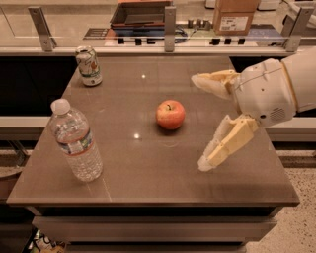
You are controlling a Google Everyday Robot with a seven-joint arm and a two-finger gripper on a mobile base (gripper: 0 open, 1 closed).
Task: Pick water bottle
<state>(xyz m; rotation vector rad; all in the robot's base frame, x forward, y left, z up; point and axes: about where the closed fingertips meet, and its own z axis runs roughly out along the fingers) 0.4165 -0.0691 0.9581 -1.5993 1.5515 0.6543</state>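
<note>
The water bottle (75,141) stands upright near the front left corner of the brown table (148,183). It is clear ribbed plastic with a white cap and a blue-green label band. My gripper (201,121) is over the right half of the table, well to the right of the bottle. It is open and empty, its two cream fingers (224,145) spread wide and pointing left.
A red apple (170,114) sits mid-table between the gripper and the bottle. A white-green soda can (89,65) stands at the back left. Behind the table runs a counter with a railing (168,22), a dark tray (140,12) and a cardboard box (235,16).
</note>
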